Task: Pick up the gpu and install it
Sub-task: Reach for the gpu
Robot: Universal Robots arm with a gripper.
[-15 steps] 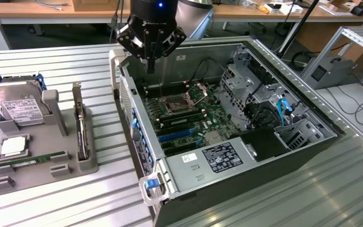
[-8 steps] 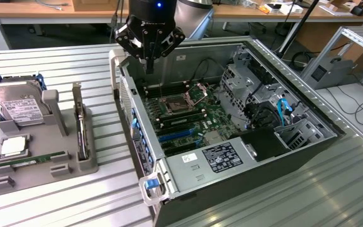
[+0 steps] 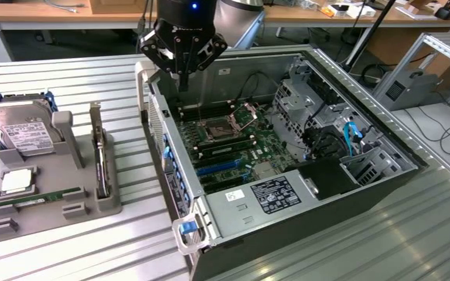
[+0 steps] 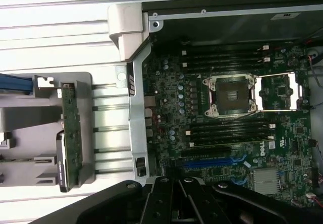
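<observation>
The gpu (image 3: 98, 157) stands on edge in the grey tray (image 3: 49, 218) on the table (image 3: 68, 257), beside the open computer case (image 3: 233, 221). The exterior view shows a hard drive (image 3: 23, 132) upright in that tray. The wrist view shows the gpu's green face. The end effector (image 3: 183, 82) hangs above the open case, fingers pressed together, holding nothing.

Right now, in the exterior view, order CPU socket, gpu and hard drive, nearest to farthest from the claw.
1. CPU socket, inside the case, nearest the claw.
2. gpu, upright in the tray.
3. hard drive, farthest toward the exterior view's left.
</observation>
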